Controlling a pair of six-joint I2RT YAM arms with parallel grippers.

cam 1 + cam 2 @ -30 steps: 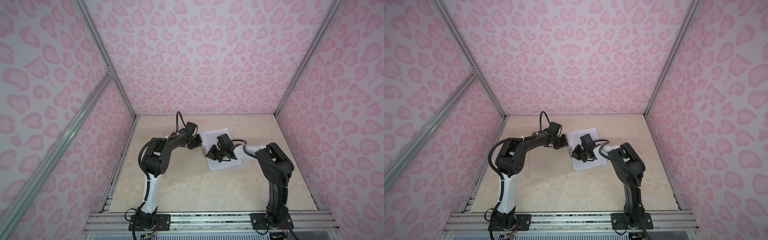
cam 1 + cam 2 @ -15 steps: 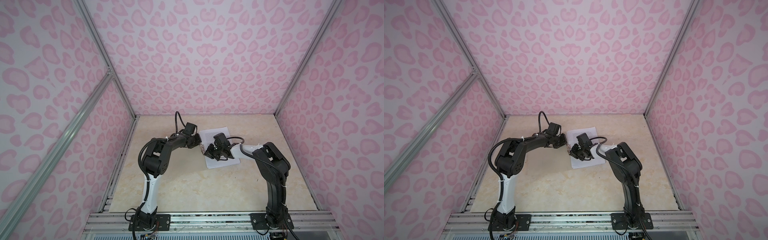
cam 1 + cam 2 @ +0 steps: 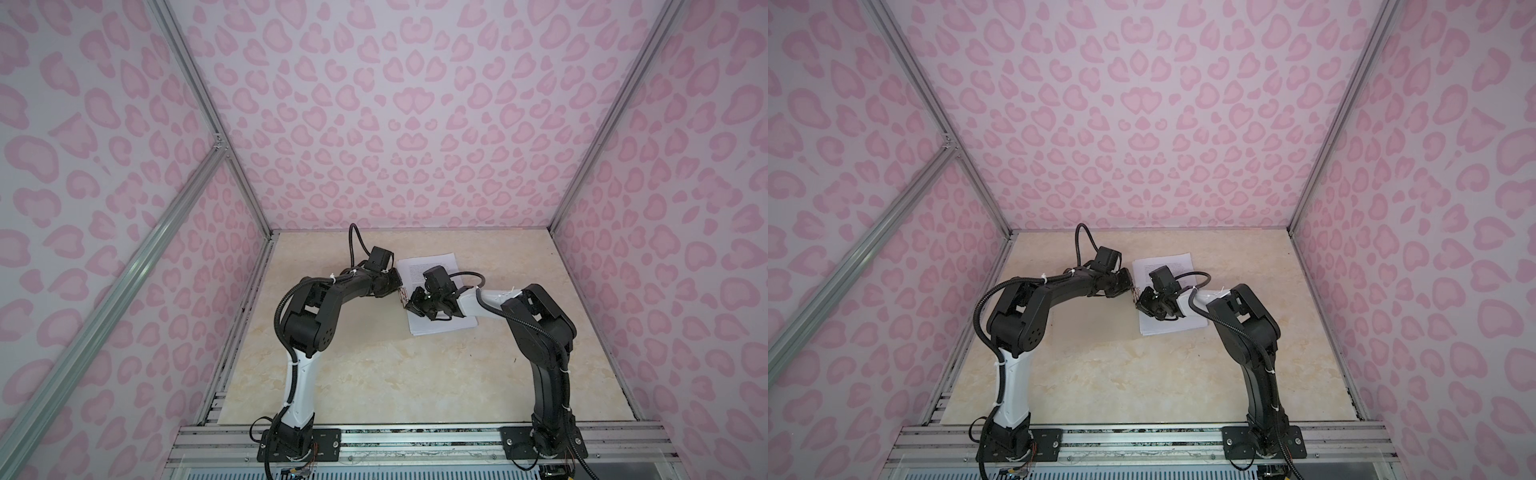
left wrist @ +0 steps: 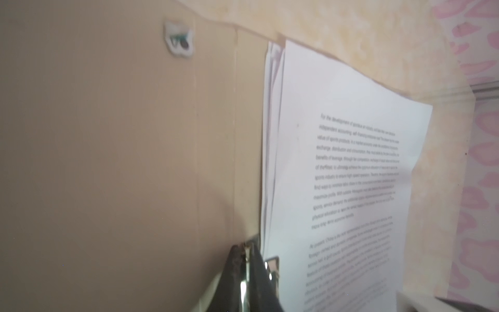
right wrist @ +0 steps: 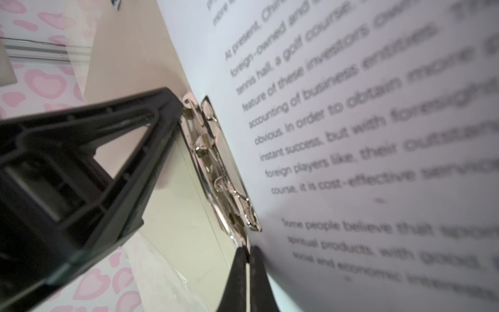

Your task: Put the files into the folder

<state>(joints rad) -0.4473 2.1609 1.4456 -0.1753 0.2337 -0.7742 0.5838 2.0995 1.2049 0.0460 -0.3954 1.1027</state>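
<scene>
The files [image 3: 440,326] [image 3: 1167,324] are a stack of white printed sheets lying at the back middle of the table. In the left wrist view the files [image 4: 337,162] rest on the right half of the open beige folder [image 4: 108,162]. A metal spine clip [image 5: 216,156] [image 4: 271,266] runs along the stack's edge. My left gripper [image 3: 401,293] [image 3: 1133,291] [image 4: 245,248] is slightly open around the clip's shiny lever. My right gripper [image 3: 409,305] [image 3: 1139,306] [image 5: 246,250] is shut, its tips at the clip's other end beside the files [image 5: 378,135]. In both top views the folder hardly stands out from the tabletop.
Pink heart-patterned walls [image 3: 415,124] close in the cream marbled tabletop [image 3: 395,374] on three sides. An aluminium rail [image 3: 415,436] carrying both arm bases runs along the front. A small sticker [image 4: 179,40] sits on the folder's inner cover.
My right gripper has edged left and back over the files toward the clip and the left gripper. The left arm has hardly moved.
</scene>
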